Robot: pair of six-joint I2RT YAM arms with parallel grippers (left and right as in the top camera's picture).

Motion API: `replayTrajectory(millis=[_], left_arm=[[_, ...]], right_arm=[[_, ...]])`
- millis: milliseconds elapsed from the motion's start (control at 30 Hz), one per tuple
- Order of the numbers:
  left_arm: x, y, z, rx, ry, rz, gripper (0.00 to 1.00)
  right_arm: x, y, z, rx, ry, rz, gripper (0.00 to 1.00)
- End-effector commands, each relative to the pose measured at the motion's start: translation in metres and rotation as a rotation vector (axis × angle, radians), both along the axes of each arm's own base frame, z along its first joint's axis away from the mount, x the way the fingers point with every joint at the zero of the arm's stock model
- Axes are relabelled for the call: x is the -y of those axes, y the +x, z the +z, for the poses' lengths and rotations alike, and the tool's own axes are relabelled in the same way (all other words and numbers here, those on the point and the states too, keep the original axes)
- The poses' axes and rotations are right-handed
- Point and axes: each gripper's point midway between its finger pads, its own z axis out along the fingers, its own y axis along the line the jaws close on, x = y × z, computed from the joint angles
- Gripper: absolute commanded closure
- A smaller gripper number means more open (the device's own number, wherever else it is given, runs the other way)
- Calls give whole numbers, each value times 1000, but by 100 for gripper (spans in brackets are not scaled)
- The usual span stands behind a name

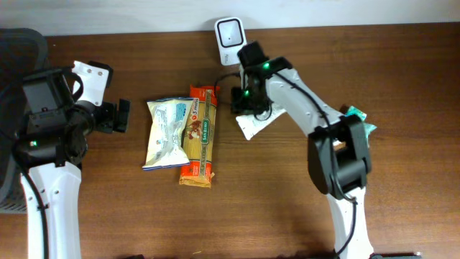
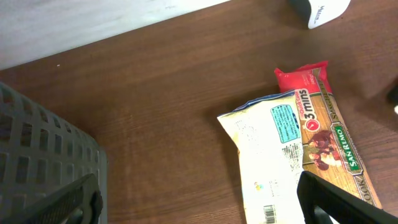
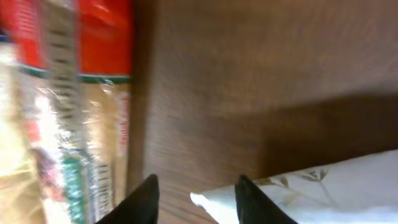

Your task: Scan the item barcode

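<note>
The white barcode scanner (image 1: 230, 32) stands at the table's back edge; its base (image 2: 320, 11) shows in the left wrist view. Just in front of the scanner, my right gripper (image 1: 244, 108) hangs over a white packet (image 1: 257, 126). In the right wrist view that gripper (image 3: 196, 196) is open. The packet's corner (image 3: 211, 200) sits between the fingertips, and the packet (image 3: 323, 186) runs off to the right. Whether a finger touches it I cannot tell. My left gripper (image 1: 121, 115) is open and empty at the left, and the left wrist view shows it (image 2: 199, 205) above bare wood and a snack bag.
A white and blue snack bag (image 1: 165, 133) lies mid-table, its barcode (image 2: 268, 213) facing up. It overlaps an orange pasta pack (image 1: 200, 137), also seen from the right wrist (image 3: 62, 112). A green item (image 1: 359, 116) lies at the right. A grey mesh basket (image 2: 37, 155) sits at the left.
</note>
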Motion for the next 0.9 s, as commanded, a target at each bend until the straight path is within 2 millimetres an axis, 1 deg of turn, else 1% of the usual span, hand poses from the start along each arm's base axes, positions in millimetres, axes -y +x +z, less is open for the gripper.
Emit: replayTrajectory(millis=[0, 100, 167, 200, 267, 300, 367, 433, 467, 533, 567, 600, 667, 700, 733, 767, 800, 833, 867], left_arm=[[-1, -1, 5, 16, 15, -8, 1], [-1, -1, 5, 16, 14, -8, 1], [-1, -1, 5, 16, 15, -8, 1], [-1, -1, 5, 16, 15, -8, 1], [0, -1, 5, 15, 14, -8, 1], [-1, -2, 5, 14, 14, -8, 1], [-1, -2, 5, 13, 14, -8, 1], [-1, -2, 5, 13, 14, -8, 1], [-1, -2, 5, 13, 14, -8, 1], [0, -2, 5, 14, 14, -8, 1], [-1, -2, 5, 13, 14, -8, 1], [-1, -2, 5, 13, 14, -8, 1], [0, -2, 5, 14, 14, -8, 1], [-1, -2, 5, 14, 14, -8, 1], [-1, -2, 5, 13, 14, -8, 1], [-1, -2, 5, 13, 14, -8, 1], [-1, -2, 5, 13, 14, -8, 1], [-1, -2, 5, 13, 14, -8, 1], [-1, -2, 5, 13, 14, -8, 1]], right_arm=[[6, -15, -8, -62, -46, -12, 57], [16, -33, -11, -130, -92, 13, 57], [26, -55, -11, -210, -131, 57, 58], [30, -63, -10, -235, -143, 77, 58], [33, -71, -8, -263, -151, 111, 58], [33, -74, -3, -268, -146, 145, 58], [30, -76, 15, -251, -118, 201, 59], [26, -72, 50, -187, -75, 243, 59], [27, -68, 67, -156, -65, 236, 58], [38, -60, 99, -84, -43, 206, 58], [52, -54, 116, -45, -31, 168, 58], [61, -50, 120, -36, -28, 145, 58], [91, -40, 120, -46, -28, 67, 58], [109, -37, 113, -70, -31, 25, 50], [124, -38, 104, -98, -35, -1, 37], [135, -42, 92, -125, -36, -5, 33], [141, -43, 82, -143, -31, -16, 32], [144, -45, 64, -154, 4, -9, 32], [144, -45, 53, -158, 40, -10, 32]])
